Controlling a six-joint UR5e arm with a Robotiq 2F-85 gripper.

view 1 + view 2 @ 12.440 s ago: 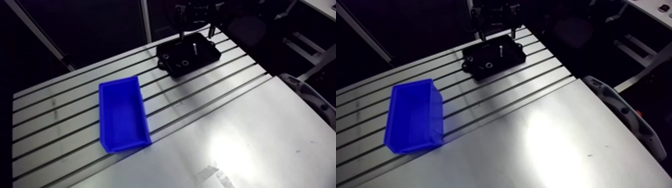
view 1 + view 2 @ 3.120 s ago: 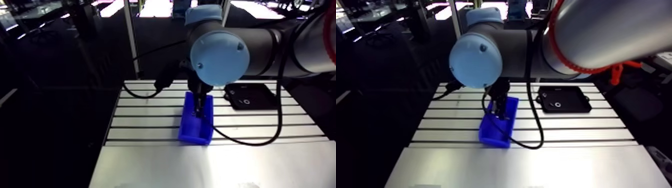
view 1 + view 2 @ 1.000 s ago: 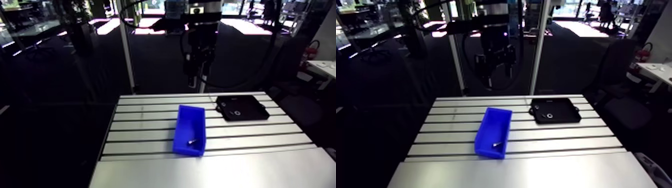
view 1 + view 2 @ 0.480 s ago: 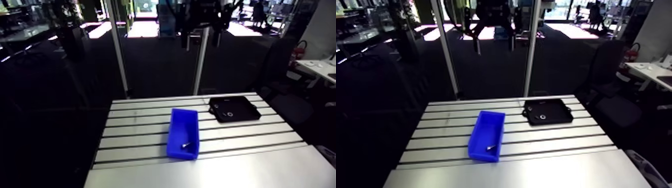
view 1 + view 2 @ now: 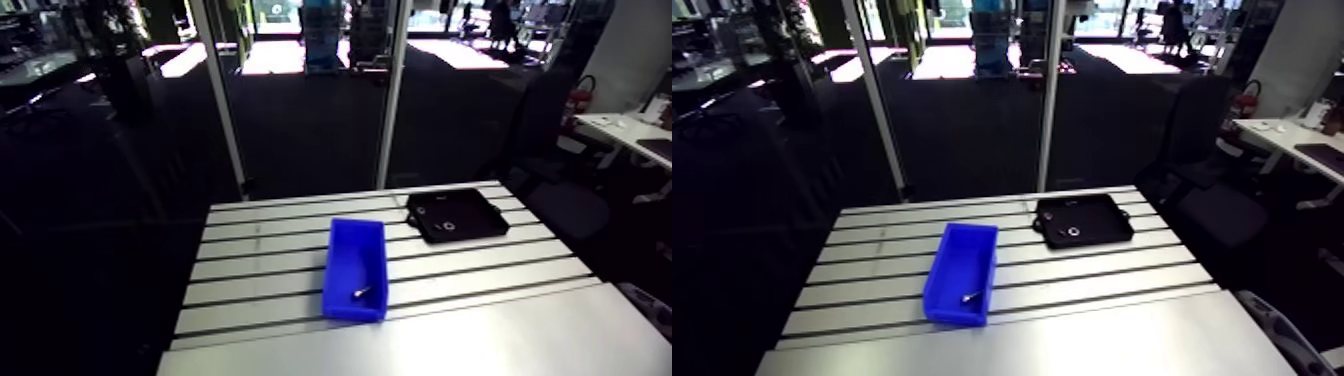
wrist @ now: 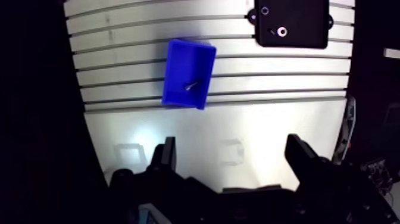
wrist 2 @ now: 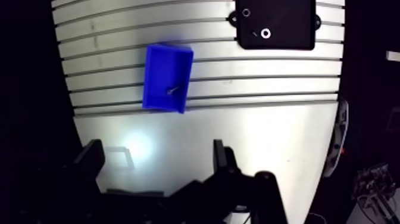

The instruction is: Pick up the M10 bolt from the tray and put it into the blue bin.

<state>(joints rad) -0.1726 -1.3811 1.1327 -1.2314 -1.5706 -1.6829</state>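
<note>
The M10 bolt [image 5: 360, 293] lies on its side inside the blue bin [image 5: 352, 311], near the bin's front end; from the wrist view the bolt [image 6: 190, 86] shows as a small grey streak on the bin floor. The black tray [image 5: 478, 217] stands on the slotted table to the right of the bin and further back. My gripper [image 6: 233, 156] hangs high above the table's smooth front part, open, with nothing between its fingers [image 6: 168, 154]. It is out of sight in the arm view.
A washer [image 6: 282, 31] and a small nut [image 6: 265, 11] rest in the tray [image 6: 300, 21]. A smooth metal plate [image 5: 430, 335] covers the table's near side. A grey curved object [image 5: 1272, 335] sits off the table's right front corner.
The bolt, first in the tray, was carried into the bin and released. Since then the gripper has risen out of the arm view's top; the bolt stays in the bin.
</note>
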